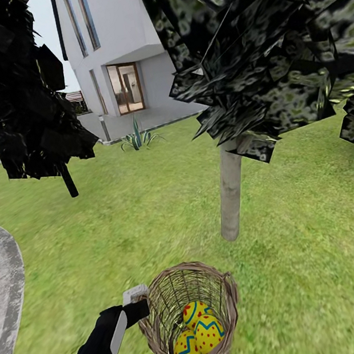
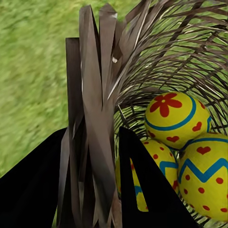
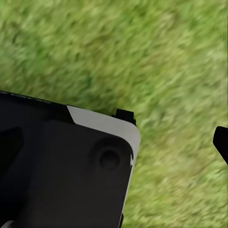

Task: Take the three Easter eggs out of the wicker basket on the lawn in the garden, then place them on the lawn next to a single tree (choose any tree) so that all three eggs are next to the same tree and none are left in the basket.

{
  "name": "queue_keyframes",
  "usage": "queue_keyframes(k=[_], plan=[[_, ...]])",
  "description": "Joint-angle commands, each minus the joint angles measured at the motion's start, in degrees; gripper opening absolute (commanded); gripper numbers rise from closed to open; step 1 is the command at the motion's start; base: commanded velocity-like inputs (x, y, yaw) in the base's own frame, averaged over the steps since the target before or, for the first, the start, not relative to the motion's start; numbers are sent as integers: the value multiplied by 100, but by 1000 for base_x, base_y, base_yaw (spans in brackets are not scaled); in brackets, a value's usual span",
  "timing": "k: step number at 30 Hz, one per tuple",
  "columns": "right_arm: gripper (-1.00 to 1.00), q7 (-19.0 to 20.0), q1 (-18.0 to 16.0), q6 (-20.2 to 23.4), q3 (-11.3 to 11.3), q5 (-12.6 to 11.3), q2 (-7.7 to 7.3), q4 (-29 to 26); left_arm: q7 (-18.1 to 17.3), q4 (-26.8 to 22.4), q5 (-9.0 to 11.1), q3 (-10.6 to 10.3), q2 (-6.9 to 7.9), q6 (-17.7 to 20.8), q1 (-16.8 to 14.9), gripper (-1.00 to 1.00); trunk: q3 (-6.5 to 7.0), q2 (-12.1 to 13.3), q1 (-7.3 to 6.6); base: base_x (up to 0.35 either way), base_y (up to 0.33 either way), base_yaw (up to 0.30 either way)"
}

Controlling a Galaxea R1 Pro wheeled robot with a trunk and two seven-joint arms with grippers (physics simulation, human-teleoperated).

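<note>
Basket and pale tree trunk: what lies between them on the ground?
Only bare grass lies between the basket and the trunk, as the head view shows.

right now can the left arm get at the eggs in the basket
Probably not directly. The left gripper is shut on the wicker basket rim, one finger inside and one outside the wall. The three Easter eggs lie deep at the bottom, open from above, but the arm would have to release the rim first.

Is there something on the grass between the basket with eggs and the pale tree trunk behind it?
Nothing visible does. From the wicker basket, whose rim the left claw grips, only open lawn stretches to the tree.
</note>
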Motion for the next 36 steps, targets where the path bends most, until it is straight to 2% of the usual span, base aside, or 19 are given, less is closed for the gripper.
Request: queue_keyframes(k=[1, 13, 18, 26, 36], plan=[[100, 13, -9, -22, -47, 36, 1, 22, -16, -8, 77, 40, -7, 40, -4, -100, -27, -49, 24, 0, 0, 0], [100, 13, -9, -48, -52, 34, -5, 22, -18, 1, 78, 42, -7, 40, -4, -100, -242, -531, 287, 5, 0, 0], [100, 13, -9, -46, -53, 44, -5, 22, -17, -7, 78, 42, -6, 40, -4, -100, -332, -731, 397, 282, 0, 0], [100, 13, -9, -50, -54, 53, -5, 22, -16, 6, 78, 110, -7, 40, -4, -100, -475, -1052, 573, 65, 0, 0], [100, 13, -9, -47, -54, 62, -5, 22, -16, 6, 78, 119, -7, 40, -4, -100, -655, -1453, 793, 285, 0, 0]])
